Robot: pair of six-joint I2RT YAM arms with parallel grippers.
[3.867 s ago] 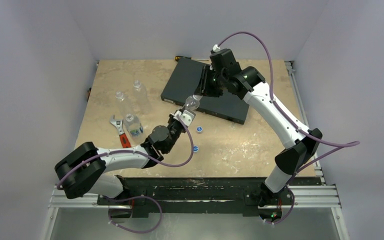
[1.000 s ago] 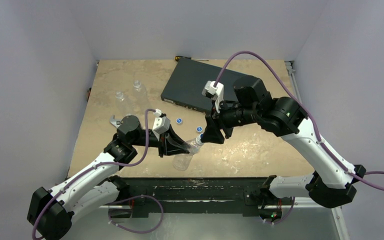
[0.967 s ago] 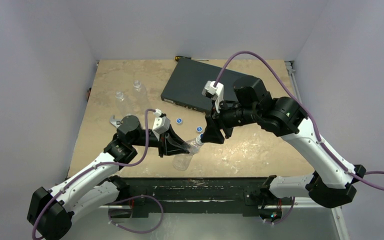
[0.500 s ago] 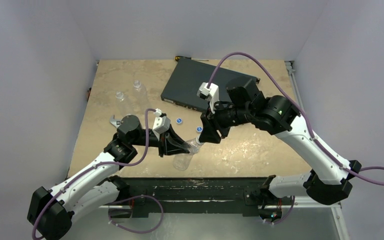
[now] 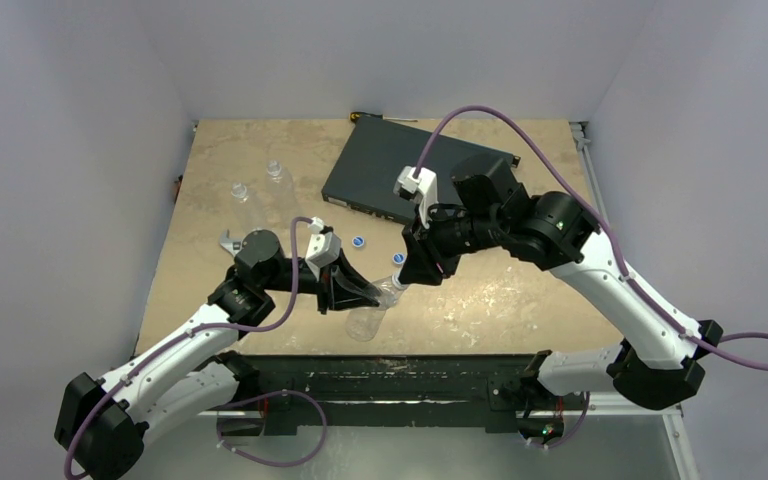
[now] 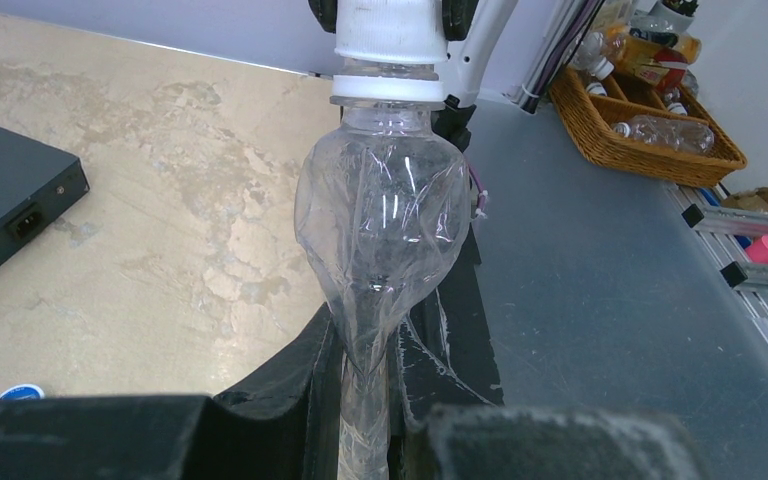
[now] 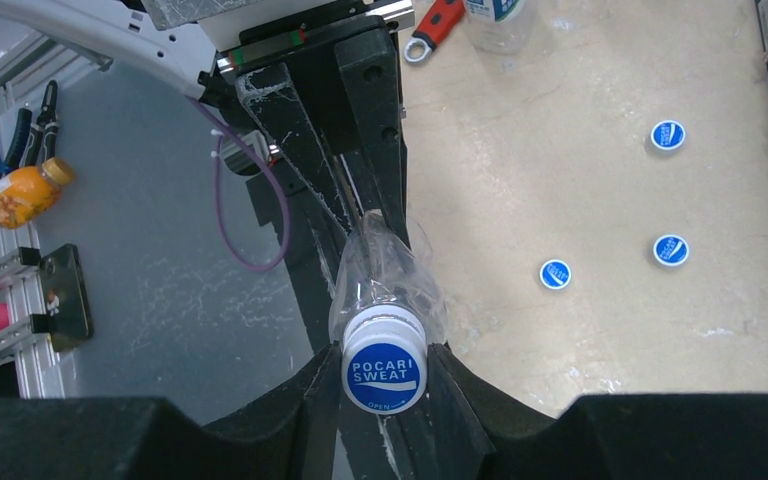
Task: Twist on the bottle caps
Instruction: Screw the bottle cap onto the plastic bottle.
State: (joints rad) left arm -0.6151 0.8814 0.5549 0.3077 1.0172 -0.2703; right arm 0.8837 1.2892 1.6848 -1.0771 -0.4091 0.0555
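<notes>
One bottle (image 6: 385,220), clear and crushed at the waist, is held off the counter (image 5: 520,300) near its front edge, with the left jaws clenched on its body. One cap (image 7: 385,372), blue and white, sits on that bottle's neck, and the right jaws grasp it by the sides. Thread depth is not discernible; judged mid-tightening. Three loose caps (image 7: 671,250) lie on the counter, apart from one another. Three further bottles (image 5: 278,178) stand upright at the left, apparently uncapped. Remaining, by estimate: finish this cap, then the other three.
</notes>
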